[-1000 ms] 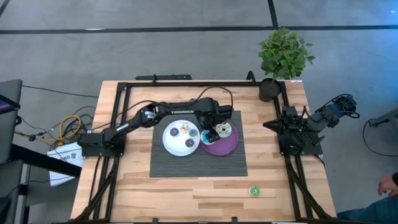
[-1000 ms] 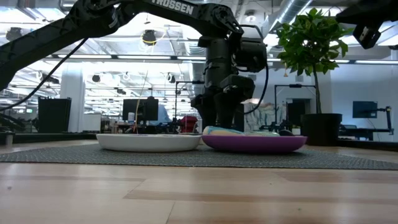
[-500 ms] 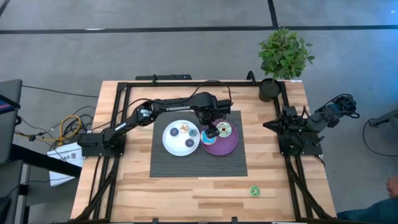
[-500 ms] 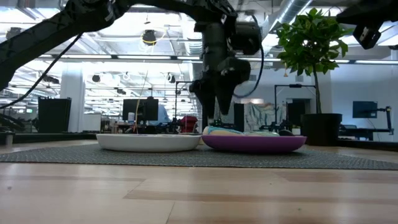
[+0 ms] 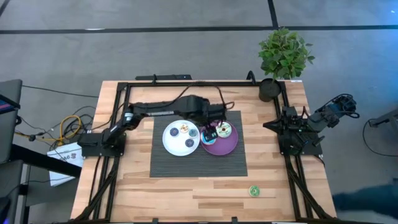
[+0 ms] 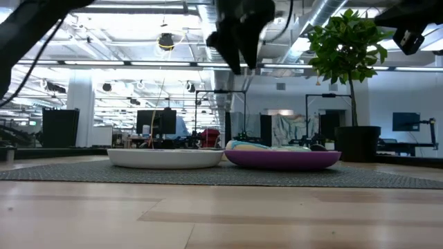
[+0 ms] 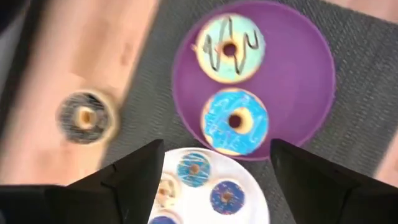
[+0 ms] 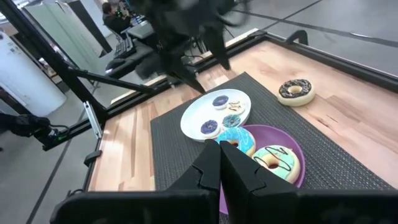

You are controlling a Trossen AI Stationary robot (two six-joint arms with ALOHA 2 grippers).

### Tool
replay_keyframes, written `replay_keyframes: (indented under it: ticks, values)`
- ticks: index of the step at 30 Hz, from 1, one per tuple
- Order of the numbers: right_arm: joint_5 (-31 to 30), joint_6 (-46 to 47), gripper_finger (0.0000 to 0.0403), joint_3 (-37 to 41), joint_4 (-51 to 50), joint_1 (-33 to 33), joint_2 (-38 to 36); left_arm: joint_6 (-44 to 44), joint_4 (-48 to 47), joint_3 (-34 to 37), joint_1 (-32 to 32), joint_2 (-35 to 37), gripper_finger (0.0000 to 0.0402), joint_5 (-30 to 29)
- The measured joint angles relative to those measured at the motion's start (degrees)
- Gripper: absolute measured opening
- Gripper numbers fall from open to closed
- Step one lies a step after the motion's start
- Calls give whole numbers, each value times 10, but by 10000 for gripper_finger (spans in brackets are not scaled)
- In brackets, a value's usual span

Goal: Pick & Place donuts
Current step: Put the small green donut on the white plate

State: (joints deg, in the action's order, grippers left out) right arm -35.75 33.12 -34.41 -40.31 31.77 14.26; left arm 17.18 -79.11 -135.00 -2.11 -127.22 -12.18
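Purple plate (image 5: 227,146): mat's right half, holds two donuts (image 7: 235,121)
White plate (image 5: 176,144): four small donuts
Left gripper (image 5: 210,129): jaws released, empty, above plates
Right gripper (image 8: 219,163): jaws clenched, table's right edge

Wood table (image 5: 186,186), ribbed mat (image 5: 186,165), glossy donuts (image 7: 236,121).

White plate (image 5: 170,144), purple plate (image 5: 229,147), grey mat (image 5: 186,167), potted plant (image 5: 283,56).
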Motion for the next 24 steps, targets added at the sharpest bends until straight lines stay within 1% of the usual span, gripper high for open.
replay_keyframes:
  ticks: [3, 7, 10, 16, 18, 21, 24]
  values:
    - [0, 0, 0, 0, 0, 0, 0, 1, 0, 0, 37, 13, 287, -76]
    - [2, 0, 0, 0, 1, 0, 4, 20, 1, 1, 81, 15, 282, -126]
    - [6, 0, 0, 0, 1, 0, 16, 41, 5, 19, 106, 15, 274, -163]
    - [15, -5, 0, 0, 43, 0, 65, 51, 10, 80, 144, 14, 256, -162]
    - [15, -6, 0, 0, 57, 0, 83, 54, 17, 100, 152, 13, 249, -146]
    - [15, -6, 0, 0, 68, 0, 107, 43, 52, 136, 158, 16, 240, -123]
    - [15, -6, 0, 0, 81, 0, 129, 24, 98, 186, 162, 26, 232, -92]
